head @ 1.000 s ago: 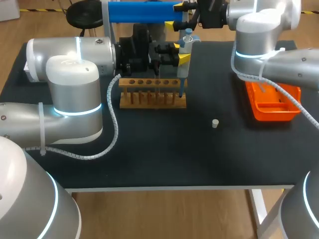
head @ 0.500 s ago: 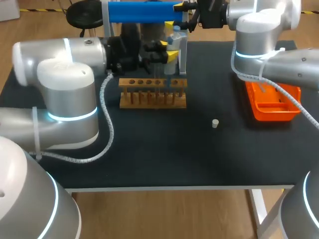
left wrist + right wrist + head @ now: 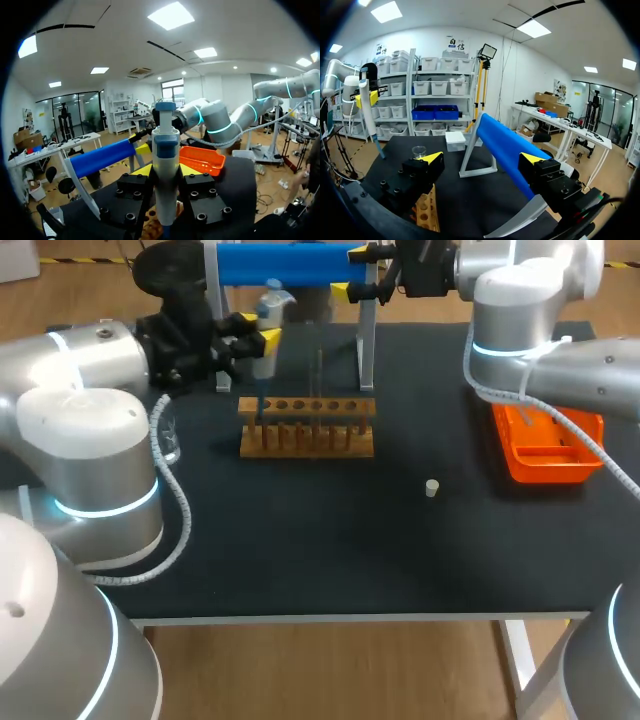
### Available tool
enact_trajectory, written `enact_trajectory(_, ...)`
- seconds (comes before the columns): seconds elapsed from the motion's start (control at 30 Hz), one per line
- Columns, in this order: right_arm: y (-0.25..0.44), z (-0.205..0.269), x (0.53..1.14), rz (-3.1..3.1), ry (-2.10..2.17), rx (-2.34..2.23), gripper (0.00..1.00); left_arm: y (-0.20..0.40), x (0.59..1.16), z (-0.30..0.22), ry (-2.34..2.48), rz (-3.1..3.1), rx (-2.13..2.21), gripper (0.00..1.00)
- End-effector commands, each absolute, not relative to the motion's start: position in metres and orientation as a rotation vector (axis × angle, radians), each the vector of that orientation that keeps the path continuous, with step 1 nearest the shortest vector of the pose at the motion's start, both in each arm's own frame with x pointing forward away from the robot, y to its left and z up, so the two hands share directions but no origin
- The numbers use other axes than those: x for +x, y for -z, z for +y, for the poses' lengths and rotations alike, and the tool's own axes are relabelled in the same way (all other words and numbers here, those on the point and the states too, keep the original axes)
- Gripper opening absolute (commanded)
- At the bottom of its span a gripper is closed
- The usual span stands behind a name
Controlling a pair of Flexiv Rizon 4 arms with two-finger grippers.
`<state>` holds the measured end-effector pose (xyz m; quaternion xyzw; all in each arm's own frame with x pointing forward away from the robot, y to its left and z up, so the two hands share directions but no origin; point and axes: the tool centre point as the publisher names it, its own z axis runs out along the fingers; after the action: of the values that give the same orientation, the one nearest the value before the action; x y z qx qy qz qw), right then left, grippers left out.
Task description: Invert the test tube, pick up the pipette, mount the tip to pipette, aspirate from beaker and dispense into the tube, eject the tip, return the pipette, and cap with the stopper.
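Left pincer (image 3: 256, 332) is pinching the pipette (image 3: 268, 320) upright, blue tip on, hanging by the left end of the wooden rack (image 3: 307, 430). Pick-up and tip-mounting look done, and the test tube (image 3: 320, 375) stands in the rack. The beaker (image 3: 168, 436) looks next, then dispensing, ejecting, returning and capping. The stopper (image 3: 431, 487) lies on the table (image 3: 330, 560), well apart. Right pincer (image 3: 481, 159) is spread and empty. The beaker sits tight between my left arm and the rack; there's open room in front of the rack.

The right gripper (image 3: 481, 159) has its jaws wide apart, blue bar (image 3: 502, 142) just ahead.
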<state>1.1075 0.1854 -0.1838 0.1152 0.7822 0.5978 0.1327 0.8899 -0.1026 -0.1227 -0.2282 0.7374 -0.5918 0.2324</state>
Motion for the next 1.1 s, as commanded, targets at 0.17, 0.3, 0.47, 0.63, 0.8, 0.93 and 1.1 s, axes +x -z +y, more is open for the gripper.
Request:
enact_trajectory(0.17,0.183,0.185,1.107,2.27,-1.733,0.334,1.0,0.124,0.907,-0.078,1.614,1.975,-0.657,0.0)
enact_trajectory(0.3,0.183,0.185,1.107,2.27,-1.733,0.334,1.0,0.122,0.921,-0.068,1.598,1.953,-0.674,0.0)
enact_trajectory(0.47,0.183,0.185,1.107,2.27,-1.733,0.334,1.0,0.12,0.938,-0.06,1.592,1.923,-0.688,0.0)
enact_trajectory(0.63,0.183,0.185,1.107,2.27,-1.733,0.334,1.0,0.122,0.955,-0.057,1.581,1.896,-0.715,0.0)
enact_trajectory(0.8,0.183,0.185,1.107,2.27,-1.733,0.334,1.0,0.123,0.973,-0.054,1.559,1.856,-0.766,0.0)
enact_trajectory(0.93,0.183,0.185,1.107,2.27,-1.733,0.334,1.0,0.123,0.988,-0.052,1.538,1.835,-0.796,0.0)
enact_trajectory(1.1,0.183,0.185,1.107,2.27,-1.733,0.334,1.0,0.123,1.003,-0.05,1.512,1.814,-0.838,0.0)
